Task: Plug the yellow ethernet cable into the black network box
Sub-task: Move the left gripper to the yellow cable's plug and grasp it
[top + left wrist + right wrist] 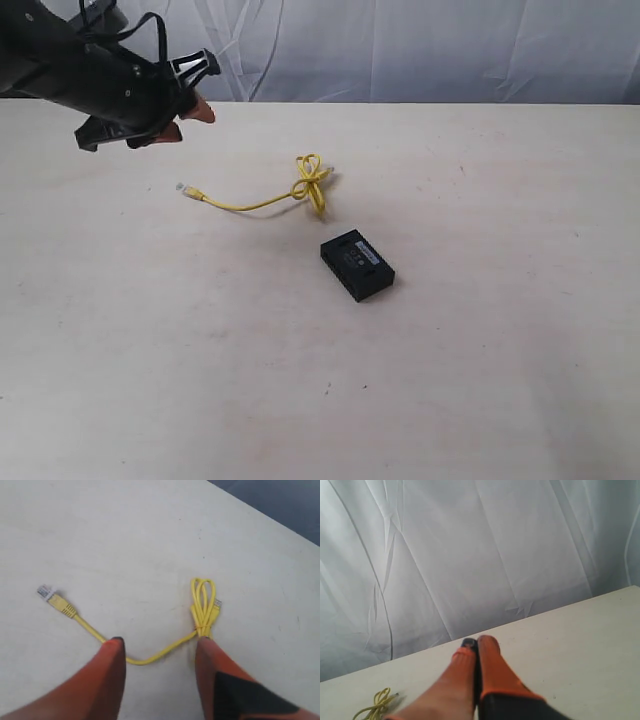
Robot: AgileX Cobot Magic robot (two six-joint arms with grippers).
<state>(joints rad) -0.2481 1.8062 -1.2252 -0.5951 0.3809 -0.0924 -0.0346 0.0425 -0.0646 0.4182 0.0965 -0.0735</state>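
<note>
Thin bright-yellow ethernet cable [250, 206] lies on pale tabletop [480, 350], knotted loop near small flat black plastic network box [357, 265], not plugged in. L gripper [185, 120] hovers above table, orange fingers [110, 680] spread. R gripper [475, 642] pinched closed, empty.

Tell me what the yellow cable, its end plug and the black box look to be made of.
The yellow ethernet cable: probably a soft plastic or rubbery jacket, since it bends loosely and holds a knot. Its plug: clear hard plastic, see-through. The black network box: likely rigid moulded plastic, dull black with crisp edges.
</note>
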